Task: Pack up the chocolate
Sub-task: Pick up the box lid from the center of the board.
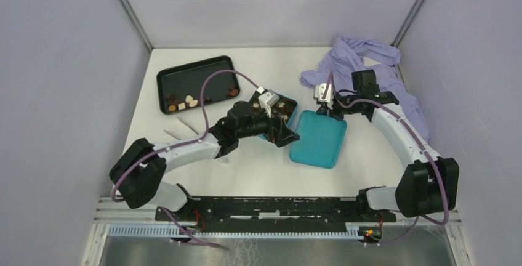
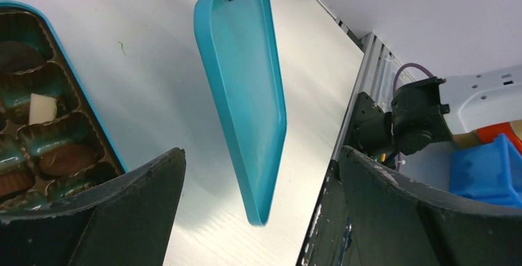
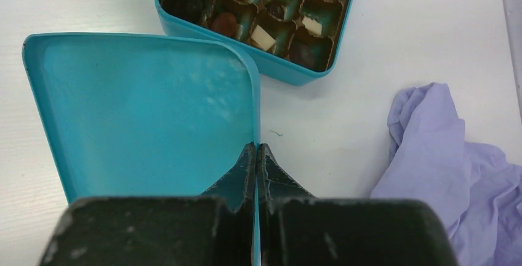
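The right gripper [image 3: 256, 148] is clamped on the rim of a teal lid [image 3: 141, 106], its two fingers pressed together over the thin edge. In the left wrist view the lid stands tilted above the white table [image 1: 246, 167], the gripped edge uppermost. Whether its low corner touches the table I cannot tell.

The left gripper [image 2: 261, 152] is spread wide and holds nothing. In the top view it hangs over the near right part of the teal square box [image 3: 289, 75], at the centre of the frame. The lid sits just to the lower right of the box.

The box is uncovered, and its brown grid insert [image 3: 280, 23] holds chocolate [image 3: 263, 36]: dark, brown and cream-white pieces, one to a cell. A few cells look empty.

More chocolate pieces [image 1: 184, 101] lie along the near edge of a black tray [image 1: 184, 75] at the upper left of the top view, well apart from the box. A crumpled lilac cloth [image 1: 369, 56] fills the upper right, just beyond the right gripper.
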